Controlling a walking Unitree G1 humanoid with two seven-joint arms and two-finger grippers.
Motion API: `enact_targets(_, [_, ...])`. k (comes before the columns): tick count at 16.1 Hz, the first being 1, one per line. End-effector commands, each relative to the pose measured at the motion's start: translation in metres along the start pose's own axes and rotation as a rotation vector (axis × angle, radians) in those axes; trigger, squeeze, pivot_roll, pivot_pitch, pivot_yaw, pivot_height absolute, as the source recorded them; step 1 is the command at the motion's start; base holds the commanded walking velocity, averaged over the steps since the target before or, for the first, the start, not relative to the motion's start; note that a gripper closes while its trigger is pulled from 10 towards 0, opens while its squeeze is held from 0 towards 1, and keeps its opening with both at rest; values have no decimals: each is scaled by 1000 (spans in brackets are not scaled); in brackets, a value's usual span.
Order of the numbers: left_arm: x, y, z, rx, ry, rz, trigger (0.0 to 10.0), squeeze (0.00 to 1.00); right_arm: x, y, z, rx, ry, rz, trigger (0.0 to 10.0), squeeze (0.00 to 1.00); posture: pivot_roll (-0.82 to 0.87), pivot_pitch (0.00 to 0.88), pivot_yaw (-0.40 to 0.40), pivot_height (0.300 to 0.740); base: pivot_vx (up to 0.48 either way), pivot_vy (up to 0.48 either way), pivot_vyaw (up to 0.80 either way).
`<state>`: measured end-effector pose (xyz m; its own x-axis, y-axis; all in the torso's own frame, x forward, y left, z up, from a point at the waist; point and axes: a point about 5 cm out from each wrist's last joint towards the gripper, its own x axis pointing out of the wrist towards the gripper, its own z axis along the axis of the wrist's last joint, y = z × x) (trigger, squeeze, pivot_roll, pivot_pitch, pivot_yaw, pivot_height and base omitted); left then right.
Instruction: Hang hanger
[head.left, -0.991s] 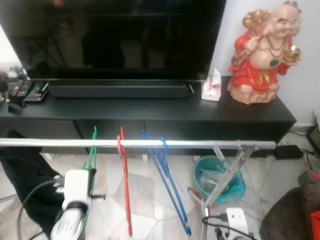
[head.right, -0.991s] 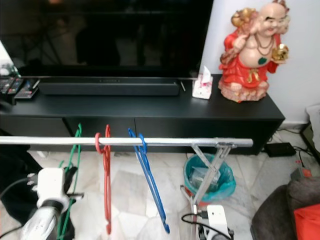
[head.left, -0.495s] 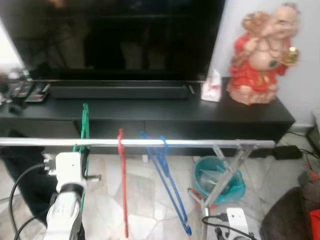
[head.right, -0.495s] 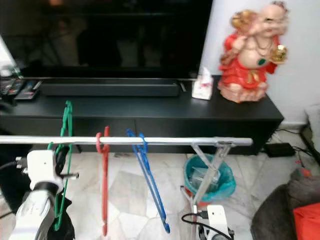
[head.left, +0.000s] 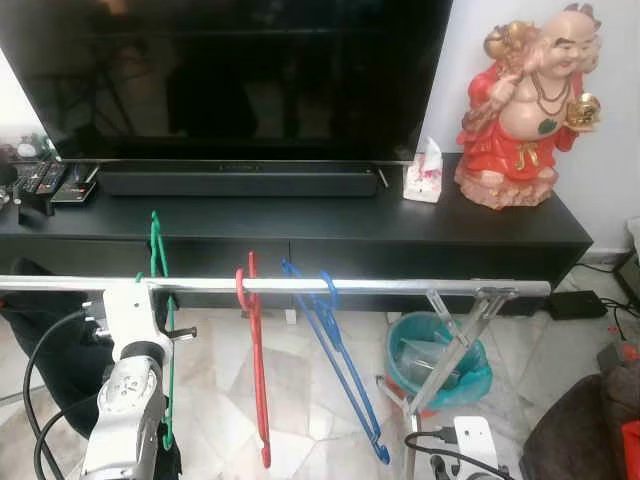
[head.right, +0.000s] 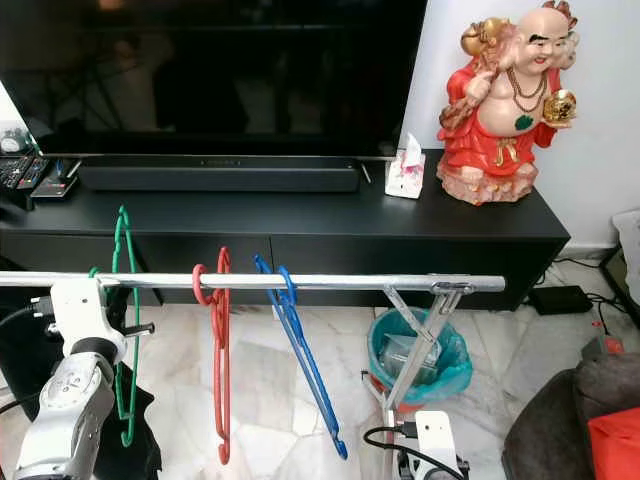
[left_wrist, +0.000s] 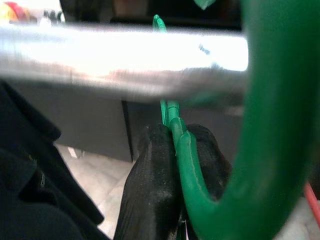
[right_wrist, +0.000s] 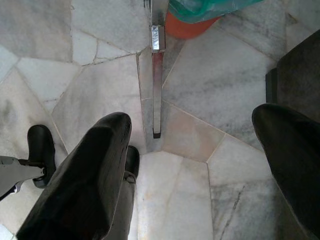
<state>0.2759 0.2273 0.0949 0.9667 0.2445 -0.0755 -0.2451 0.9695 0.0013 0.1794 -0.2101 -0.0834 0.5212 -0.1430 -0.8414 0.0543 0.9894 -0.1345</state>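
A silver rail (head.left: 350, 287) crosses in front of me at chest height. My left gripper (left_wrist: 180, 150) is shut on a green hanger (head.left: 168, 400), its black fingers (left_wrist: 152, 195) pinching the neck just below the rail. The green hanger's far shoulder stands up above the rail near its left end; I cannot tell whether the hook rests on the rail. To its right, a red hanger (head.left: 257, 370) and a blue hanger (head.left: 335, 360) hang from the rail. My right gripper (right_wrist: 200, 170) hangs low over the marble floor, open, holding nothing.
Behind the rail are a black TV console (head.left: 330, 235) with a television (head.left: 240, 70), a soundbar, remotes (head.left: 45, 185), a tissue pack and a red statue (head.left: 525, 110). A teal bin (head.left: 430, 360) stands by the rack's slanted leg (head.left: 455, 350). Dark cloth (head.left: 45, 340) lies at the left.
My left gripper has lifted the green hanger and carried it left; its hook, below the rail before, is now at the rail. The red hanger has swung slightly.
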Motion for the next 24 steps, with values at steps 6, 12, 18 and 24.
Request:
enact_targets(6, [11,-5,-8,10,86,-33,10000,0,0,0,-1,3,5,-1,10000,0,86,0,-3,740,0,0,0])
enact_targets(12, [17,-13,-11,23,112,-62,10000,0,0,0,-2,4,6,-1,10000,0,78,0,3,740,0,0,0])
enact_targets(18, [12,-12,-5,30,66,-65,10000,1000,0,0,-3,4,7,-1,10000,0,79,0,4,740,0,0,0])
enact_targets(24, [-1,-14,-1,50,37,-85,10000,1000,0,0,-2,2,6,0,10000,0,88,0,0,740,0,0,0])
